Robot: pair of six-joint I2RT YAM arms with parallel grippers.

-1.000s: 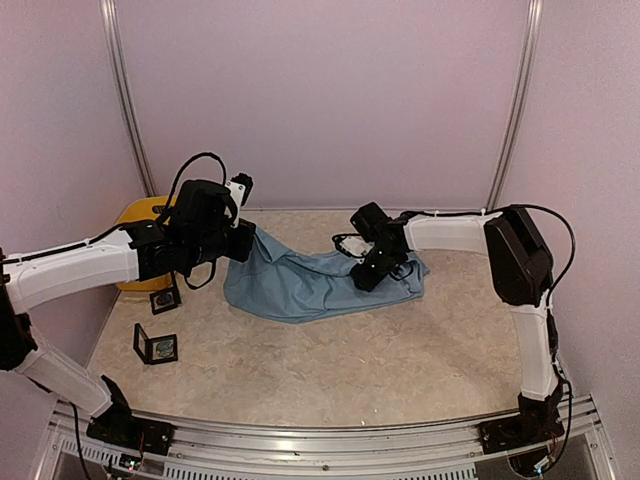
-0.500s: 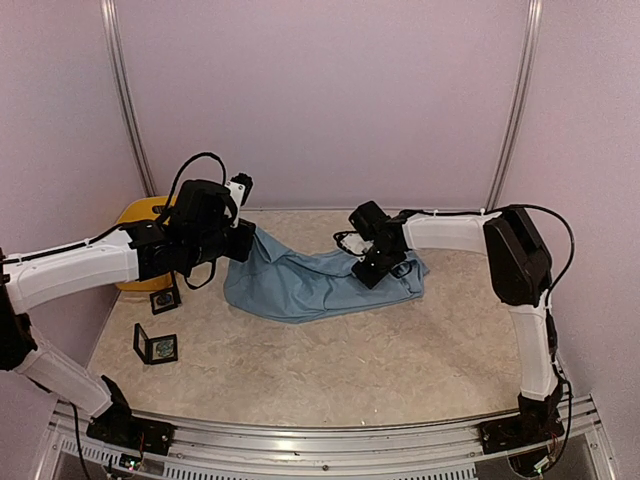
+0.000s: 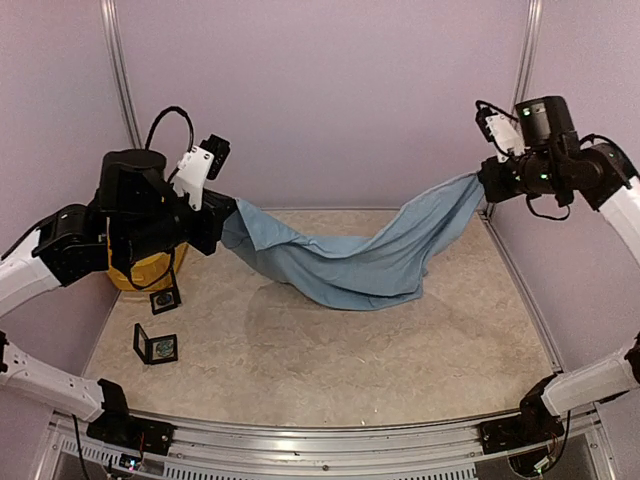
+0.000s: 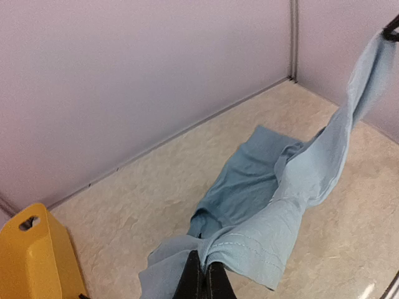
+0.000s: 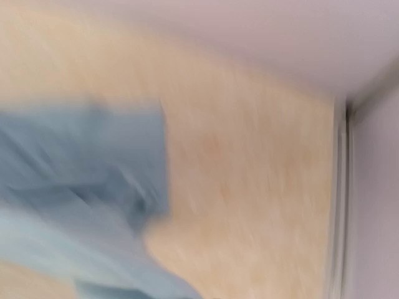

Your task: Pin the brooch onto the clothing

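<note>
No readable writing in any view.
The T-shirt (image 3: 350, 265) shows only plain light blue cloth; the small black cases (image 3: 156, 345) at the left of the desk (image 3: 400, 360) are too small to make out, and the right wrist view is blurred.

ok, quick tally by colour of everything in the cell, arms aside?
Light blue: 1, the T-shirt
Yellow: 1, the container
Black: 2, the small open case and the small case behind it
Total: 4
</note>
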